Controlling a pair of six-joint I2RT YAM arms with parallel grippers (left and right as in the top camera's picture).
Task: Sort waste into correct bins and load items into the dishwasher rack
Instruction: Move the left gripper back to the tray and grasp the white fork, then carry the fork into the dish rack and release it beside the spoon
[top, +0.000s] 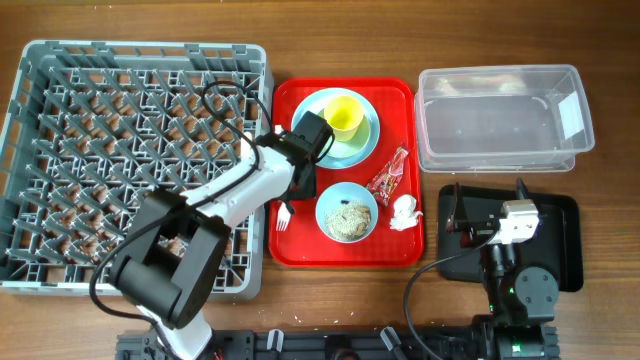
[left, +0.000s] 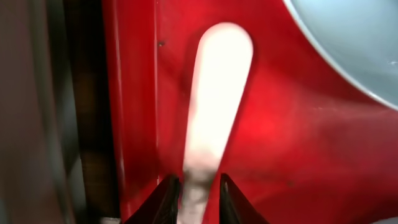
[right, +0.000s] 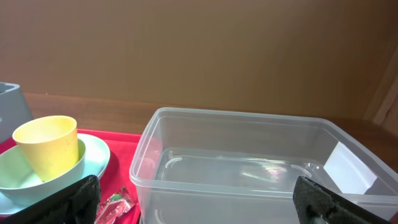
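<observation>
My left gripper (top: 298, 190) is at the left edge of the red tray (top: 400, 250), closing on the handle of the white fork (top: 283, 214), which lies on the tray. In the left wrist view the fingers (left: 199, 196) are on either side of the white handle (left: 214, 93). The yellow cup (top: 343, 116) stands in the pale green bowl (top: 358, 140) on the light blue plate (top: 310, 108). The small light blue bowl (top: 330, 200) holds rice scraps (top: 348, 218). The red wrapper (top: 388, 177) and white tissue (top: 404, 211) lie beside it. My right gripper (right: 202, 202) is open and empty. No spoon shows.
The grey dishwasher rack (top: 30, 150) fills the left side. The clear tub (top: 430, 120) stands at the back right and fills the right wrist view (right: 249, 162). The black tray (top: 560, 250) lies in front of it, under my right arm (top: 505, 225).
</observation>
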